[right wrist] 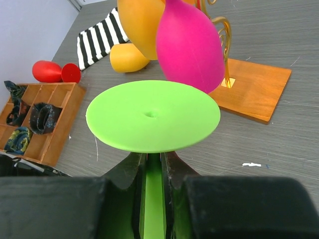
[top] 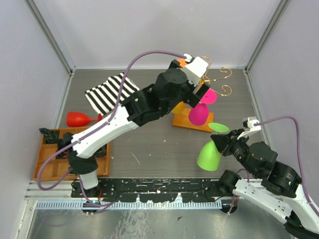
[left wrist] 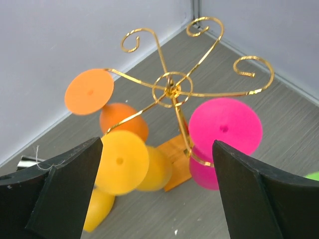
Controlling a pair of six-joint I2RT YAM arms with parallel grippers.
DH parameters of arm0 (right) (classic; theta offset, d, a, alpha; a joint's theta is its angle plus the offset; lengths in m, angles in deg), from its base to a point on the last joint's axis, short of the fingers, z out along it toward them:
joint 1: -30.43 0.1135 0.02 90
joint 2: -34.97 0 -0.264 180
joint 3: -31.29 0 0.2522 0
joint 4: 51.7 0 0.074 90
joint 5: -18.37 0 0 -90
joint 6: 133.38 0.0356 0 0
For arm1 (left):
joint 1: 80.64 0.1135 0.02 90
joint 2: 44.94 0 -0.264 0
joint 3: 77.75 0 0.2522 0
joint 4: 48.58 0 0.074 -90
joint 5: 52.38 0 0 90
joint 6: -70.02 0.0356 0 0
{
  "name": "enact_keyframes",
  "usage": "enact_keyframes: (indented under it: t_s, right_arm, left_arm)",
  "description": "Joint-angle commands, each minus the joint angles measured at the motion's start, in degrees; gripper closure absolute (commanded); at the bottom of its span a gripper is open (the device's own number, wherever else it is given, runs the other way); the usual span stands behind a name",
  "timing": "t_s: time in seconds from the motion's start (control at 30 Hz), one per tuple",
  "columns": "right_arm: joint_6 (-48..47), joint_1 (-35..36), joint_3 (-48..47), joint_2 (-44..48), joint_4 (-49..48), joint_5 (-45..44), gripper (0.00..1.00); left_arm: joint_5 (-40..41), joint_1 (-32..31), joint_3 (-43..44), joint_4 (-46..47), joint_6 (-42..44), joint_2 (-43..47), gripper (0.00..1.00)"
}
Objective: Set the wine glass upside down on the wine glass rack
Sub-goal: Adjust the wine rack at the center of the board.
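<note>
The wine glass rack (top: 220,81) is a gold wire stand on an orange-brown base (top: 185,123). It also shows in the left wrist view (left wrist: 172,90) and its base in the right wrist view (right wrist: 254,87). A pink glass (top: 201,108), a yellow glass (left wrist: 119,162) and an orange glass (left wrist: 89,91) hang upside down on it. My left gripper (left wrist: 154,199) is open and empty, just above the rack (top: 200,89). My right gripper (right wrist: 153,167) is shut on the stem of a green wine glass (top: 209,154), foot (right wrist: 152,115) up, near the rack's base.
A red glass (top: 79,118) lies at the left beside a striped cloth (top: 109,92). A second yellow glass (right wrist: 127,57) lies on the table by the cloth. A compartmented wooden tray (top: 102,167) with dark items sits at the near left.
</note>
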Motion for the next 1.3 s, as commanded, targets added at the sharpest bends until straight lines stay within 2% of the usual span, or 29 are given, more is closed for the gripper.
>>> enact_keyframes:
  t_s: [0.0,0.13,0.23,0.53,0.63,0.87,1.0,1.27]
  right_arm:
    - [0.88,0.23,0.2,-0.25,-2.22,-1.14,0.99]
    - [0.7,0.2,0.48,-0.41,-2.48,-0.77,0.99]
    - [0.62,0.21,0.47,-0.27,-2.44,-0.58,0.99]
    - [0.55,0.21,0.97,0.13,-3.02,-0.12,0.99]
    - [0.41,0.21,1.02,-0.24,-3.2,0.31,0.99]
    - [0.35,0.22,1.21,-0.05,-3.28,0.01,0.99]
    - [0.43,0.22,1.25,0.29,-3.2,0.01,0.99]
    - [0.56,0.19,1.23,0.94,-3.05,-0.21,0.99]
  left_arm:
    - [-4.11,1.26,9.05,0.4,2.89,-5.82,0.04]
    - [-6.52,2.29,16.3,-1.28,2.73,-12.25,0.12]
    - [-9.15,3.77,20.82,-2.51,0.67,-15.65,0.23]
    - [-18.46,8.62,25.25,-0.96,-6.8,-20.87,0.31]
    - [-19.06,8.97,26.03,-0.96,-7.06,-22.22,0.41]
    - [-18.97,9.56,26.79,-1.13,-6.77,-24.43,0.43]
    - [-19.1,9.75,28.02,-1.44,-6.54,-25.76,0.54]
    - [-18.34,9.85,28.44,-0.95,-5.69,-26.96,0.55]
